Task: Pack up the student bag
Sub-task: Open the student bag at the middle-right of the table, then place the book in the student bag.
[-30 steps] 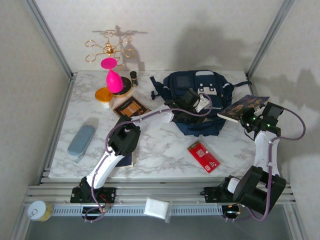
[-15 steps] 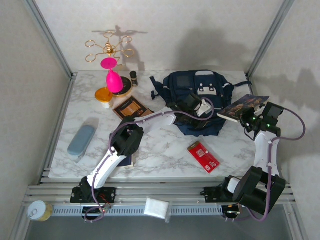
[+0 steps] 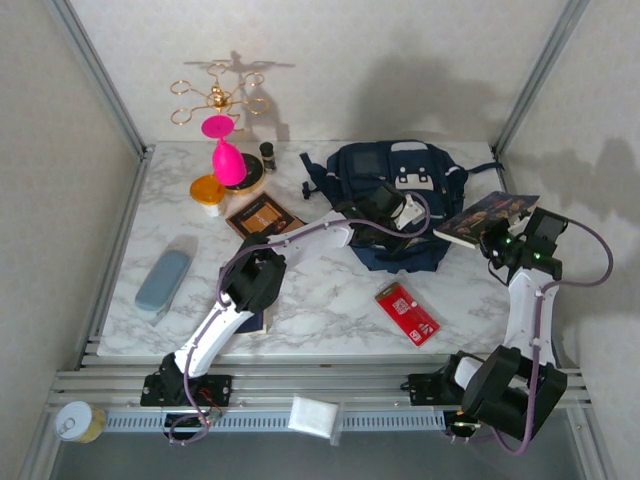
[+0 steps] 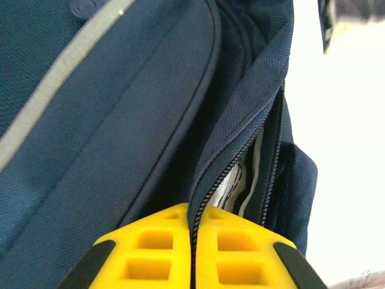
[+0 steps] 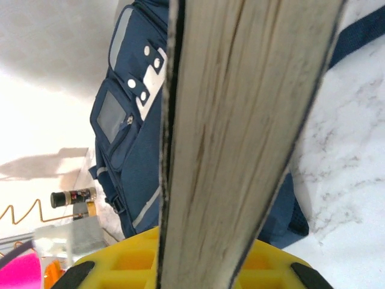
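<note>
Navy backpack (image 3: 395,175) w/ thin pale stripes, white-grey patch w/ dark dots & grey square; table (image 3: 330,300) white marble w/ grey veins; pink glass (image 3: 226,155), orange lid (image 3: 207,188), grey-blue case (image 3: 162,280), red packet (image 3: 407,312) w/ white print, gold wire rack (image 3: 215,95), book (image 3: 487,215) w/ dark multicolour cover, cream pages.

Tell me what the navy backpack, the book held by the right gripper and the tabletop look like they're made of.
Navy-blue fabric backpack: woven synthetic cloth, probably nylon or polyester, matte; the weave grain shows up close. Thick book: paper, its page edges yellowed and rough. White grey-veined tabletop: marble look, smooth; could be stone or printed laminate.
</note>
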{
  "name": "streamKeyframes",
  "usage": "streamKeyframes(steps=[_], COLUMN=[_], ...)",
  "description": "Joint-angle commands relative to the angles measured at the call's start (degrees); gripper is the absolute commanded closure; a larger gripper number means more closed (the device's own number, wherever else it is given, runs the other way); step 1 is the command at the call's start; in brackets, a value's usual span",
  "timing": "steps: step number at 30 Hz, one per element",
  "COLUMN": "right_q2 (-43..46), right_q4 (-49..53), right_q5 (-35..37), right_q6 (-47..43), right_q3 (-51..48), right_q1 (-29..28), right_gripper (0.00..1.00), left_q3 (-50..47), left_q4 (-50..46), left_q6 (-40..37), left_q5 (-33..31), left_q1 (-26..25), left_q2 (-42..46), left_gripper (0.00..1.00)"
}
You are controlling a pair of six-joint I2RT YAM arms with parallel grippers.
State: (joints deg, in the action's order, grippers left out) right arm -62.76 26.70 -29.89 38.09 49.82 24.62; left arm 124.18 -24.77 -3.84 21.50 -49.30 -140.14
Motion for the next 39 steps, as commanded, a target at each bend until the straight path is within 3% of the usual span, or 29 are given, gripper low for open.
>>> streamKeyframes(steps=[1,5,10,13,16,19,25,31,35,39], right_q2=[3.7,5.7,7.7,8.2,8.7,7.5,-1.1,-15.0,-23.8,-30.5], right_q4=[3.2,9.6,13.6,14.0,8.4,-1.3,-26.7,-39.7,-39.2,-33.6], right_q5=[0.4,1.0,-6.4,-8.9,-13.9,-17.4,-21.0,-21.5,-21.4,-18.0], right_q6=[-1.8,-3.9,-5.3,-5.1,-1.3,3.3,11.0,7.6,0.8,-4.9], right_q3=[3.3,4.7,2.4,0.6,-4.0,-6.2,-12.2,-9.0,-4.6,0.6], right_q1=[0.3,0.3,-0.7,-4.2,-7.8,-13.8,-21.0,-22.7,-22.8,-22.8], right_gripper=[1.0,1.0,1.0,1.0,1.0,1.0,1.0,0.99,0.96,0.82], left_q3=[1.9,0.9,1.6,1.9,2.1,2.0,-0.1,-3.0,-4.0,-4.6], left_q4=[1.2,4.6,8.5,11.1,12.5,11.9,12.9,14.5,14.9,14.7], left_q6=[1.8,2.0,1.7,2.5,2.9,1.3,2.5,3.0,3.3,2.8], left_q5=[-6.8,-10.2,-12.8,-14.7,-18.1,-17.4,-20.9,-25.3,-26.2,-27.6], left_q1=[0.3,0.2,-0.1,-0.6,-1.3,-2.3,-3.4,-3.4,-3.5,-3.4], left_q2=[8.9,13.3,15.8,16.7,17.6,18.2,20.3,23.0,24.0,24.3], left_gripper=[1.0,1.0,1.0,1.0,1.0,1.0,1.0,1.0,1.0,1.0])
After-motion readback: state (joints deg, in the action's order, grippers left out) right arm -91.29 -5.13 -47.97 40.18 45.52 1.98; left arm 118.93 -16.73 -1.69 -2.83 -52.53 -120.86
